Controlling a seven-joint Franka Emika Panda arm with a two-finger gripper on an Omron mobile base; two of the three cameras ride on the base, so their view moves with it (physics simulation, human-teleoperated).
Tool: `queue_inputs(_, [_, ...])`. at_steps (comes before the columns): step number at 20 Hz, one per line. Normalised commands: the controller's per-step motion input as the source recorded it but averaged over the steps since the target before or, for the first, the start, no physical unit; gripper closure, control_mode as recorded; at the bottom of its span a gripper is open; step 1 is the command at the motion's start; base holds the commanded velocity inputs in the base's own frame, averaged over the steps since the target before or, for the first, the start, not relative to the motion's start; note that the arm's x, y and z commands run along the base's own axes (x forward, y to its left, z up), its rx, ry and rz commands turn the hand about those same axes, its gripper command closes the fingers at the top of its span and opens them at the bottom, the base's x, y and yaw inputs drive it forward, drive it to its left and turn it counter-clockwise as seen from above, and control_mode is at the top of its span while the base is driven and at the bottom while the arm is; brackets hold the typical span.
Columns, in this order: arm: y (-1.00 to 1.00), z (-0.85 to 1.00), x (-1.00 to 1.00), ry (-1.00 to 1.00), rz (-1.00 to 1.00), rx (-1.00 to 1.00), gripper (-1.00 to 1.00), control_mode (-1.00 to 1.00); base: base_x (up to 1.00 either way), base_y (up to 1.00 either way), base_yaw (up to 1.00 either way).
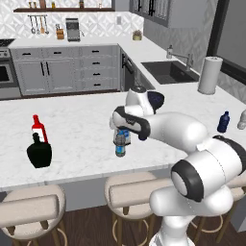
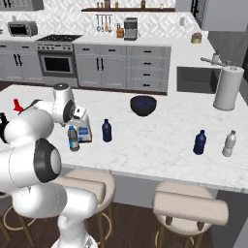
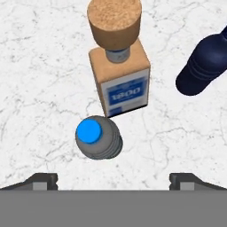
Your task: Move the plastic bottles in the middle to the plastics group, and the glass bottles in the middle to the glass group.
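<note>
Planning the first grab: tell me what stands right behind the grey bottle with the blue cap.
Seen from the hand, the cork-stoppered bottle stands upright just behind the grey bottle, close, contact unclear. Its lower label edge is covered by the grey bottle. A dark blue bottle stands off to one side.

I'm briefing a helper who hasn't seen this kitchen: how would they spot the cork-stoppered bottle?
On the marble island, left of the dark bowl, three bottles cluster. The cork-stoppered bottle is the flat rectangular one with a blue-and-white label; its neighbours are round with no cork.

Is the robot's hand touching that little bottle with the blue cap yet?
Apart. In the hand view both fingertips stand wide open, with bare marble between them and the blue-capped bottle.
</note>
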Motion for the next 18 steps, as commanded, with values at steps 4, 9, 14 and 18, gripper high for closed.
queue_inputs(4, [0.00,-0.18,0.04,0.00,0.03,0.00,-1.00,-1.00,0.00,0.00,0.00])
queue_inputs(9, [0.05,-0.21,0.07,0.02,0.04,0.00,-1.00,-1.00,0.00,0.00,0.00])
queue_inputs(14, [0.11,-0.14,0.15,0.01,0.02,-0.01,-1.00,-1.00,0.00,0.00,0.00])
queue_inputs(18, [0.10,-0.02,0.17,0.05,0.01,-0.04,-1.00,-1.00,0.00,0.00,0.00])
